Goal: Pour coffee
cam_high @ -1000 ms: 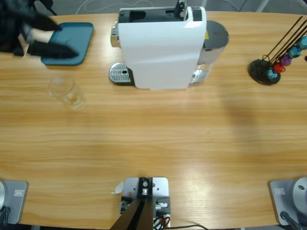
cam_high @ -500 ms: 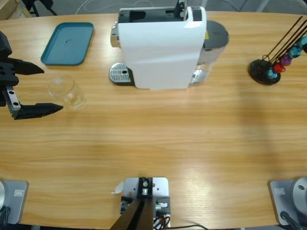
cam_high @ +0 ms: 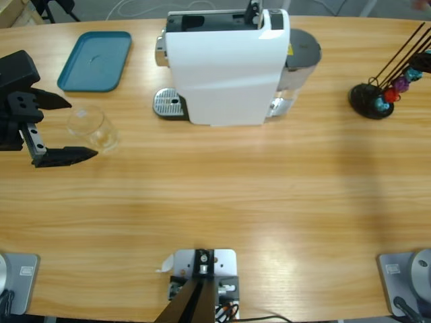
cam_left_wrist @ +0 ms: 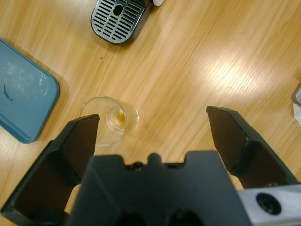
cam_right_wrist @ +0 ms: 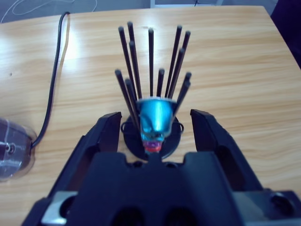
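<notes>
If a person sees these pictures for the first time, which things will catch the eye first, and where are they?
The big white coffee machine dominates the far middle of the table, its round drip grille at its left foot. At the left edge, the left gripper stands wide open just short of a clear glass standing upright with a trace of coffee inside, below a teal tray. Far right, the capsule stand sits framed by the open right gripper.

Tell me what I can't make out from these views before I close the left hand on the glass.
- Right hand: not seen in the high view, beyond its right edge.
- Colourful capsules on the black rod stand: high view, partly cut off by that edge.
- Brown coffee in the small clear glass cup: amount too small to judge.
- White coffee machine's spout: high view, hidden under its white body.
</notes>
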Tool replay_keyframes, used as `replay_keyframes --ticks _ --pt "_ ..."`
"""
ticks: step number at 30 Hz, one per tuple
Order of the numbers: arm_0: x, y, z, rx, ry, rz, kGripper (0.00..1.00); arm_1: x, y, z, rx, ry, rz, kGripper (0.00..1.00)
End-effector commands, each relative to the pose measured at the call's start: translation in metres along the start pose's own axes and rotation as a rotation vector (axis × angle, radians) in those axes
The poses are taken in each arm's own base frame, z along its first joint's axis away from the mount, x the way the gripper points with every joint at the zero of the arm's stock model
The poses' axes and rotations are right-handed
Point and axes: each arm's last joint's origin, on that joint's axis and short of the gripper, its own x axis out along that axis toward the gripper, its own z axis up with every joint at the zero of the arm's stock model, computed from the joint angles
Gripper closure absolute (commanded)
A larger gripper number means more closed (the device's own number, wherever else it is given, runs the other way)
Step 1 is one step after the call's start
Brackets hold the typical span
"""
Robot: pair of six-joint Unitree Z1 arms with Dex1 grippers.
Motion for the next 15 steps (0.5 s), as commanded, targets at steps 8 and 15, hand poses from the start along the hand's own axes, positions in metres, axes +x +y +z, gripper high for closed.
replay_keyframes --ticks 8,15 --pt "0.016 -0.001 0.001 -0.03 0.048 -0.01 0.0 0.012 -0.004 -0.012 0.025 0.05 -0.005 0.574" --pt "0.017 -0.002 -0.002 -0.043 0.054 -0.011 0.0 -0.004 -0.008 -0.01 0.03 0.022 -0.001 0.555"
